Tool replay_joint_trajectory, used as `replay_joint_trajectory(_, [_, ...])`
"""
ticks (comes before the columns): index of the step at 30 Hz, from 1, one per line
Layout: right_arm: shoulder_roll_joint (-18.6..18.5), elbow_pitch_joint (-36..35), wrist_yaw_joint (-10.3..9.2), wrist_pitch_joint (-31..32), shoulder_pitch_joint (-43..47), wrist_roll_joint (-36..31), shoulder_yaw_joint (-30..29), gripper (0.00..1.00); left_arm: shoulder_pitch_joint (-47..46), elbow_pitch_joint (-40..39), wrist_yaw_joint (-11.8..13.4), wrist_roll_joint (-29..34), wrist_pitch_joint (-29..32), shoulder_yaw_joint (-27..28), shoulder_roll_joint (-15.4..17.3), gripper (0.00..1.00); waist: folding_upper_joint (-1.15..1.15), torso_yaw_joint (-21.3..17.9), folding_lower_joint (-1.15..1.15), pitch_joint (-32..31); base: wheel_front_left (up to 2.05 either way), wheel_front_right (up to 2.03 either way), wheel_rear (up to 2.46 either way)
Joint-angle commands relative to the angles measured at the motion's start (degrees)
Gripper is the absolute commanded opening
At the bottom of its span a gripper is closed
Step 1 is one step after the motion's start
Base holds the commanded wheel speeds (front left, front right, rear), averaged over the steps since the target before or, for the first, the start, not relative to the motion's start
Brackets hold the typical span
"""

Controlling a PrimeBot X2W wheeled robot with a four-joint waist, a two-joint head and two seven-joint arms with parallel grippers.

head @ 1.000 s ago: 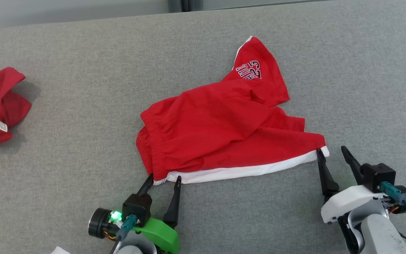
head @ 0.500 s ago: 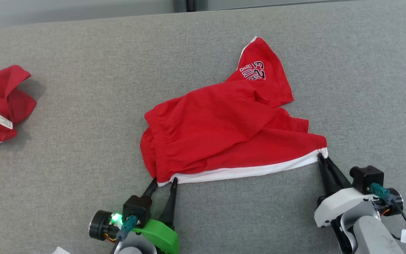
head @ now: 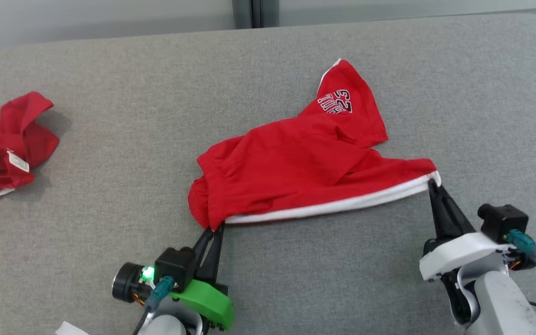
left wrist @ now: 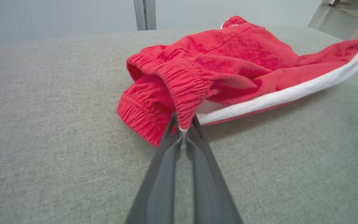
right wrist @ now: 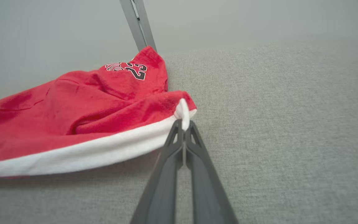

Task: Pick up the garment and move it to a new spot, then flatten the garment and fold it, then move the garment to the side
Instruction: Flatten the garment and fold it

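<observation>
Left gripper (head: 217, 229) pinches red white-trimmed fabric shorts (head: 296, 163) at the waistband, right gripper (head: 432, 184) the hem corner; head view adds crumpled red cloth (head: 7, 149) at grey fabric surface's (head: 110, 93) left edge.

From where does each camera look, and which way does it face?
Head view: from the head, down at the red shorts; left gripper and right gripper show.
Left wrist view: along its own fingers toward the waistband.
Right wrist view: along its own fingers toward the white hem.
All three share the shorts.
</observation>
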Motion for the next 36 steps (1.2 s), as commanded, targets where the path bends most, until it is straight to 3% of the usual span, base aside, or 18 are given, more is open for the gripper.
replay_joint_trajectory(1, [-0.2, -1.6, -0.08, 0.0, 0.0, 1.5, -0.4, 0.0, -1.5, -1.3, -0.6, 0.8, 0.0, 0.9, 0.3, 0.0, 0.0, 0.3, 0.0, -1.6, 0.0, 0.0, 0.0])
replay_joint_trajectory(10, [-1.5, -11.9, -0.08, 0.0, -3.8, 10.1, -1.6, 0.0, -7.5, -9.3, -2.2, -1.0, 0.0, 2.4, 4.5, 0.0, 0.0, 0.2, 0.0, -8.0, 0.0, 0.0, 0.0])
replay_joint_trajectory(18, [-5.8, -21.5, -0.08, -0.1, -9.5, 17.1, -0.1, 0.0, -18.2, -16.2, -2.2, -10.4, 0.6, -0.3, 10.3, 0.0, 0.0, -0.6, 0.0, -12.1, 0.0, 0.0, 0.0])
replay_joint_trajectory(24, [-10.2, -27.0, -0.08, 3.7, -18.8, 17.0, 0.6, 0.0, -29.0, -19.3, -2.2, -17.0, 6.9, 0.6, 13.0, 0.0, 0.0, -1.1, 0.0, -10.1, 0.0, 0.0, 0.0])
replay_joint_trajectory(30, [-12.8, -23.3, -0.08, 7.1, -29.3, 14.4, 2.7, 0.0, -37.8, -14.8, -2.3, -19.6, 11.2, 0.8, 12.4, 0.0, 0.0, -1.6, 0.0, -4.3, 0.0, 0.0, 0.0])
replay_joint_trajectory(36, [-13.4, -13.6, -0.08, 4.6, -39.7, 12.0, 5.8, 0.0, -46.4, -5.8, -2.2, -18.4, 8.9, -0.4, 10.7, 0.0, 0.0, -2.5, 0.0, 2.6, 0.0, 0.0, 0.0])
